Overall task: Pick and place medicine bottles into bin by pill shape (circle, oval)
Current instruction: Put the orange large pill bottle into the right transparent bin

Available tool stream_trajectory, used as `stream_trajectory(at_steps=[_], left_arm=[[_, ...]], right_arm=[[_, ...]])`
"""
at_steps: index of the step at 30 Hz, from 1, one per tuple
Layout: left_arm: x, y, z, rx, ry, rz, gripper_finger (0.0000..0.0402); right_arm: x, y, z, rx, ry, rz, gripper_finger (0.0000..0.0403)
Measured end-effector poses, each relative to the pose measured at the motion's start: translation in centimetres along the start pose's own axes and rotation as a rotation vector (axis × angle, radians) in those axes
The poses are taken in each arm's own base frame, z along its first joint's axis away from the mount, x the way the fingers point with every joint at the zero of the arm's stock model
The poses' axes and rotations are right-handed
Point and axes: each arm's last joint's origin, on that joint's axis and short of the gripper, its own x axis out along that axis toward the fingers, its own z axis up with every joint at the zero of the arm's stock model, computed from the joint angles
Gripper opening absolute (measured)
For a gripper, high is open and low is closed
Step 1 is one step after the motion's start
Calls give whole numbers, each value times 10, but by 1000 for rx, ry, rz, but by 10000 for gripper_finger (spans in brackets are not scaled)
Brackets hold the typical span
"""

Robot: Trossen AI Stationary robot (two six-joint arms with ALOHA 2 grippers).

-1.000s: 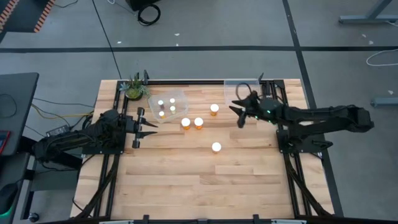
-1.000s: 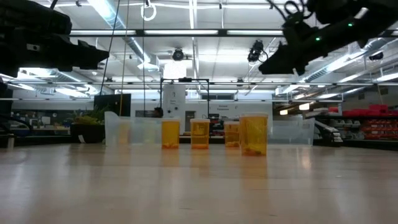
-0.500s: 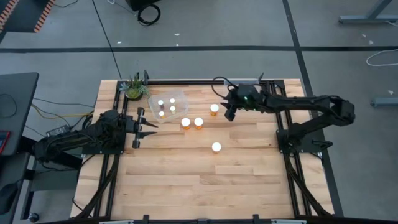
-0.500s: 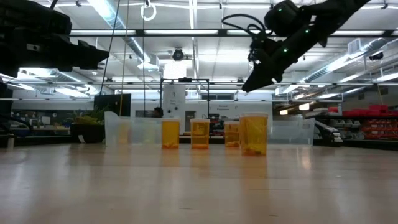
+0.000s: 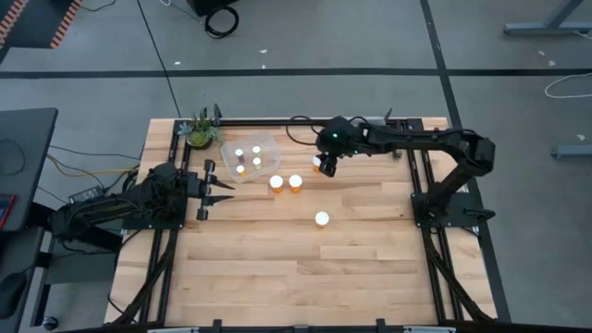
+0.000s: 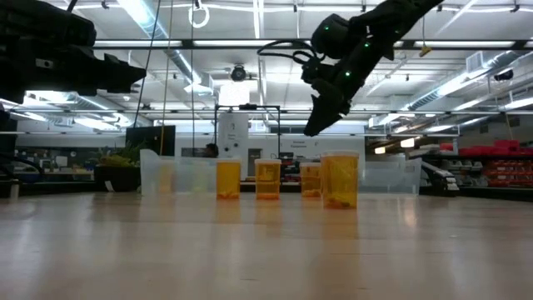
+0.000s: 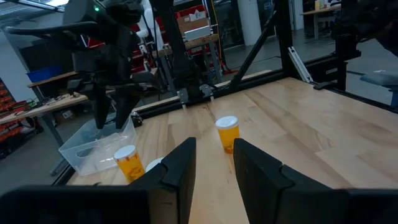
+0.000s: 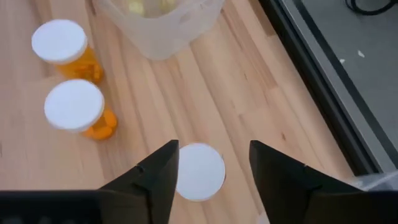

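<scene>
Hovering above a white-capped bottle [image 8: 199, 171], the right gripper [image 5: 321, 165] has its jaws parted with the cap showing between them, not gripped. That bottle stands well to the right of the bin [image 5: 250, 155], which holds four more; two bottles [image 5: 286, 183] stand near the bin, another [image 5: 322, 219] farther off. The left gripper [image 5: 215, 189] waits beside the bin, jaws narrowly apart and empty.

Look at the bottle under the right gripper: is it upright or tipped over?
Upright. In the right wrist view the bottle shows its round white cap face-on between the open fingers of the right gripper, standing on the table.
</scene>
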Motion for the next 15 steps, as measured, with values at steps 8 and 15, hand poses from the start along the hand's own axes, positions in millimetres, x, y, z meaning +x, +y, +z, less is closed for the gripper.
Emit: stream_trajectory(at_steps=[8, 15], left_arm=[[0, 0, 0, 1, 0, 0, 122], [0, 0, 0, 1, -2, 0, 115]], right_arm=[[-1, -2, 26, -17, 38, 4, 242], [-4, -3, 31, -23, 79, 6, 243]])
